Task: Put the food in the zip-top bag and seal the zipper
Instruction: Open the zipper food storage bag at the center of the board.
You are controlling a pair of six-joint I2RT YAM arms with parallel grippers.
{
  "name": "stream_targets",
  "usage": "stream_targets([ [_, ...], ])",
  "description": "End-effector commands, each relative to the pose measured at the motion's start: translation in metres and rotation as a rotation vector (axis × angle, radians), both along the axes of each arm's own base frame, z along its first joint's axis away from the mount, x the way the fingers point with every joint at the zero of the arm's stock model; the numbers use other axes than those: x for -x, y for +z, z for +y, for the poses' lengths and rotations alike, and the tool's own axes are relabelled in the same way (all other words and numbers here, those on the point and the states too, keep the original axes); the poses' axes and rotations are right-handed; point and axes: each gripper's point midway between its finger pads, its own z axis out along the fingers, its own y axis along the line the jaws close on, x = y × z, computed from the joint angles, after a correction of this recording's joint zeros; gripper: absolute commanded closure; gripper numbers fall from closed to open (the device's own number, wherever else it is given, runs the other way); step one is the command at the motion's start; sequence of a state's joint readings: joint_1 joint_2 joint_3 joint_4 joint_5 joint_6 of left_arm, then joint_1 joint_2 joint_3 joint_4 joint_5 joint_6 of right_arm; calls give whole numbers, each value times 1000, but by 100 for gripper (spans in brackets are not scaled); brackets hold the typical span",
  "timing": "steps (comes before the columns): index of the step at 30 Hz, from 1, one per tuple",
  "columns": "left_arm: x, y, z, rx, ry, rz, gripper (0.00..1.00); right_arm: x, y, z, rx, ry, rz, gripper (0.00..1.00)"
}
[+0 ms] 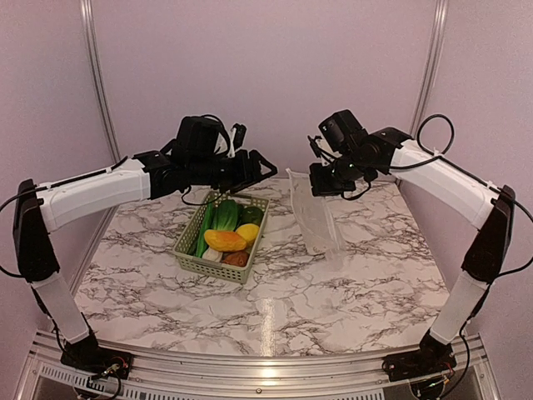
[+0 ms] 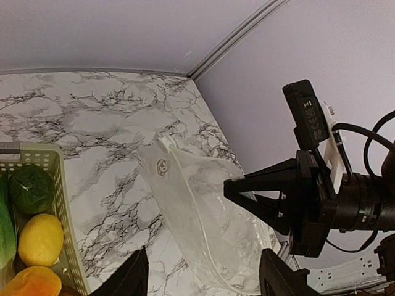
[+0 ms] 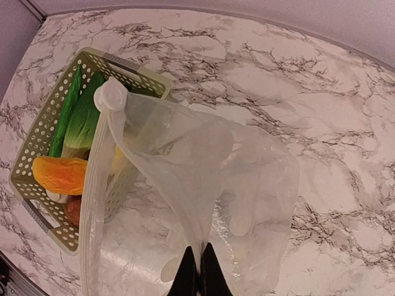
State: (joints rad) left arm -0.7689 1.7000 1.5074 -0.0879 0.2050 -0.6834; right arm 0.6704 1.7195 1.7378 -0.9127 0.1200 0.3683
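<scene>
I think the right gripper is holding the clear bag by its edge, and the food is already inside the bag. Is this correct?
Not quite. The right gripper does hold the zip-top bag by its edge, but the food is not inside it: it lies in the pale green basket, as the top external view shows.

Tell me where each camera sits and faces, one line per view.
Top external: high behind the arm bases, facing the far wall; both arms, basket, bag.
Left wrist: on the left arm, looking right at the bag; open left pincer fingertips below.
Right wrist: looking down on the bag; right pincer shut on its edge.
Shared: all show bag and basket.
</scene>
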Motion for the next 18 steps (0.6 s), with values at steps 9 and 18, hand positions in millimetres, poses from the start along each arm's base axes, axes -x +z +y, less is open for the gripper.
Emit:
stream_targets([
  [9, -17, -58, -48, -136, -2, 151, 43, -10, 14, 28, -72, 51, -47, 100],
  [18, -29, -79, -47, -163, 76, 217, 80, 3, 15, 41, -68, 92, -41, 97],
])
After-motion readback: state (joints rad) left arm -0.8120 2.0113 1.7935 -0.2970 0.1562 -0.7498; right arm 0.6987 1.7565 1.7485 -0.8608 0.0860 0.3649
